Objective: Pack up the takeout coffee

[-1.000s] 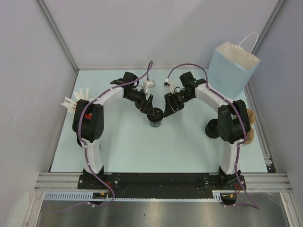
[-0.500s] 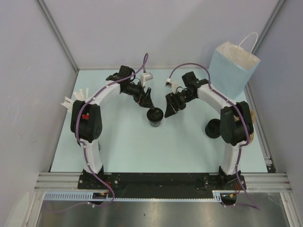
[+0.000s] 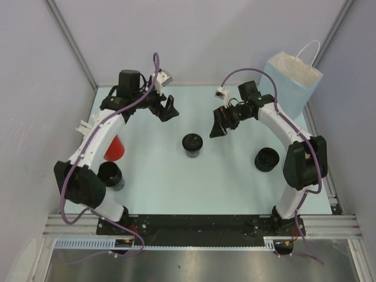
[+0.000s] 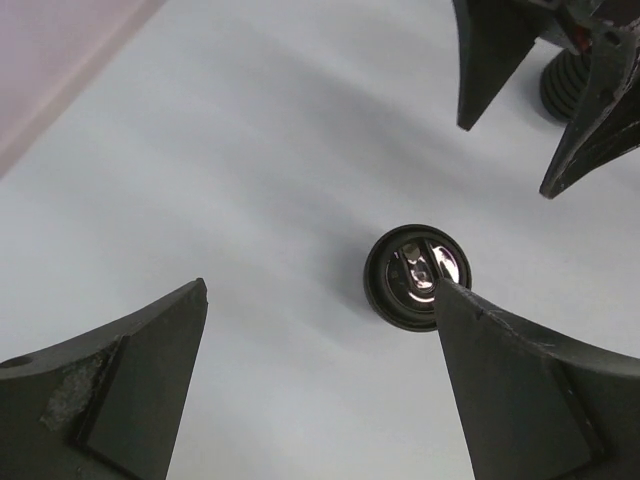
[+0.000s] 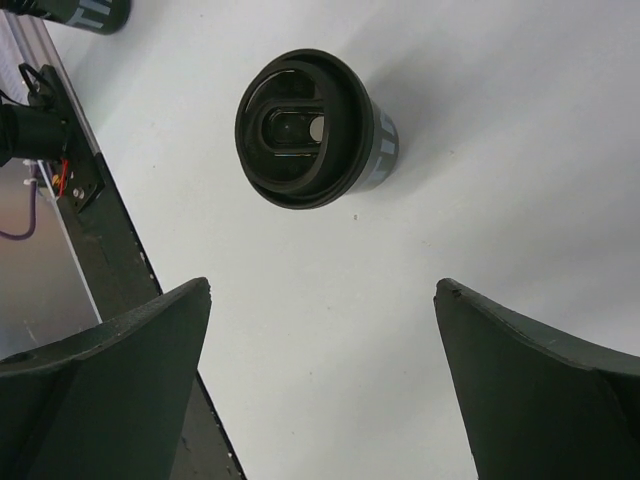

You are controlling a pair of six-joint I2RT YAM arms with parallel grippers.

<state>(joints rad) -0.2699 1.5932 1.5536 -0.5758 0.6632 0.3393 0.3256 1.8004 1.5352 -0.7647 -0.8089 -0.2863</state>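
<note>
coffee cup (image 3: 191,145) stands upright mid-table, nobody touching it. left gripper (image 3: 169,109) hovers to its far left, wide open, empty. right gripper (image 3: 218,125) far right, wide open, empty too.

takeout coffee (image 3: 191,144) centre, paper bag (image 3: 288,88) far right

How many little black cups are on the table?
3. The centre cup stands mid-table, the right cup beside the right arm, the left cup beside the red cup. Others may be hidden.
</note>
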